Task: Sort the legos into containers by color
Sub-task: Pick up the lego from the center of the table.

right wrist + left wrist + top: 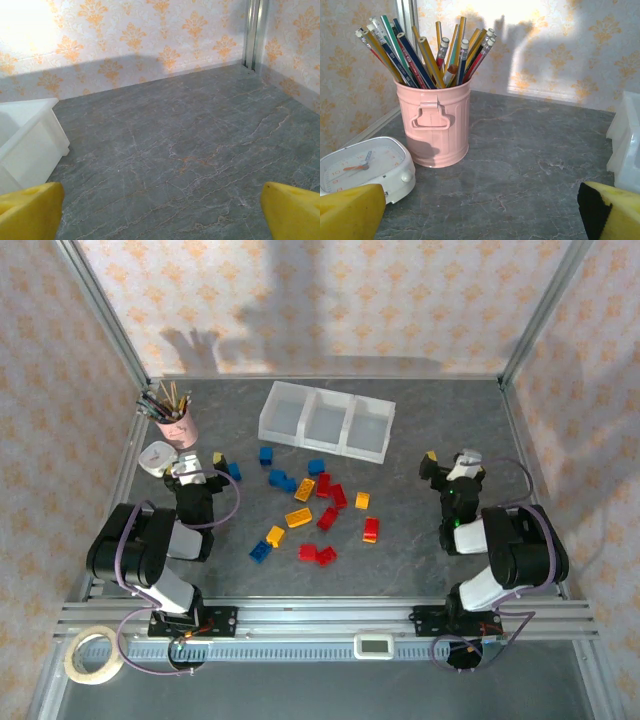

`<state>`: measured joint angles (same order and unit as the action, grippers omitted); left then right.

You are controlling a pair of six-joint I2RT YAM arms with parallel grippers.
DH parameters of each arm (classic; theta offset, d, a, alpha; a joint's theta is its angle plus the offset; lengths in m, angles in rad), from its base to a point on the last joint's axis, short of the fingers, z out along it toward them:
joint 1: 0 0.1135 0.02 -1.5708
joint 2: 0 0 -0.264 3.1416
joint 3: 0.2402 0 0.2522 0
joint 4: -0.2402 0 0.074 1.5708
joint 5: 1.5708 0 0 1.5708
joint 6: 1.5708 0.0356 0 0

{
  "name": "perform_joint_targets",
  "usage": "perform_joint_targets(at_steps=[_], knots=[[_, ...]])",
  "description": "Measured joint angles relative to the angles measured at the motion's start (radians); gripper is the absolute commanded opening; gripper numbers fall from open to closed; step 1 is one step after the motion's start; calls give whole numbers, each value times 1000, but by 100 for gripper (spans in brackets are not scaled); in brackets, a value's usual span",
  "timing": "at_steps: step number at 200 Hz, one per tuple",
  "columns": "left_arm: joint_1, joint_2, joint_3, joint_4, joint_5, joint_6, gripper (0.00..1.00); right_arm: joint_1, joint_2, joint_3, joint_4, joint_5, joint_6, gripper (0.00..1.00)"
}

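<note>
Top external view: the legos (324, 485) lie scattered on the grey desk (420, 560) between the two arms, just near of the white tray (322, 446), and all of them are outside its three bins. Blue ones sit mostly at the far left of the scatter, red ones in the middle and to the near right, with yellow-orange ones mixed among them. One blue lego lies just beside the left arm's tip.

Left wrist view: the left pincer (482, 212) is spread wide with nothing between its yellow fingers (350, 212). It faces a pink cup (437, 125) of pencils, with a white clock (367, 167) just beside the cup on the left.

Right wrist view: the right pincer (162, 210) is also spread wide over bare desk. A corner of the tray is at the left.
</note>
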<state>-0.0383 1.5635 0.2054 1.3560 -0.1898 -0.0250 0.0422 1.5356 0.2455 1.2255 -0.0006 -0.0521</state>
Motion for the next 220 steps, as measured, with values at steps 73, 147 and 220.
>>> perform_joint_targets(at_steps=[73,147,220], knots=[[0,0,0,0,0,0,100,0,0,0,0,0,0,100],[0,0,0,0,0,0,100,0,0,0,0,0,0,100],[0,-162,-18,-63,-1,-1,100,0,-100,-14,-51,2,1,100]])
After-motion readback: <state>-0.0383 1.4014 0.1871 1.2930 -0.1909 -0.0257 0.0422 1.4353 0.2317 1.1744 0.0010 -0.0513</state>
